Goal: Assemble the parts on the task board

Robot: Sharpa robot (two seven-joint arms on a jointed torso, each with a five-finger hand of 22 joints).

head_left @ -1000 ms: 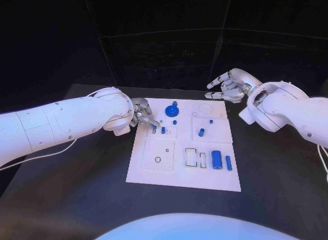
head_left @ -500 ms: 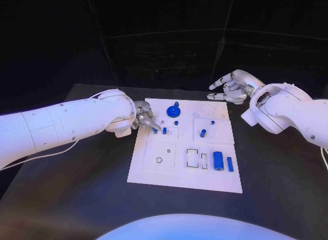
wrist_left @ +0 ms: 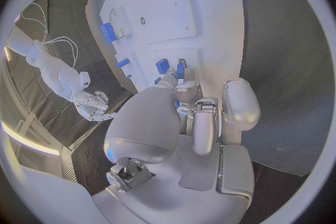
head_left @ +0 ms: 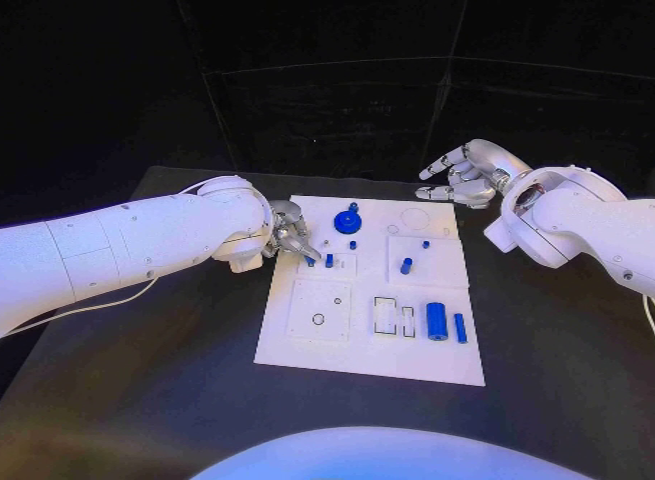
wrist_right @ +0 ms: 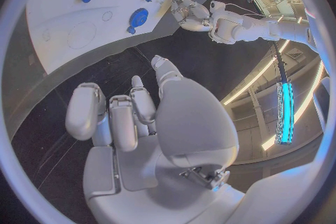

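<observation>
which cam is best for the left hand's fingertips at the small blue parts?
Left wrist view: the left hand reaches its fingertips right at two small blue parts on the task board. Head view shows them tiny; right wrist view shows them far off.

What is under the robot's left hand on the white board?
Under the silver left hand, its fingertips reach down to two small blue pegs standing near the white task board's left edge. Whether they pinch one is hidden by the fingers.

no legible text, labels or numbers
</observation>
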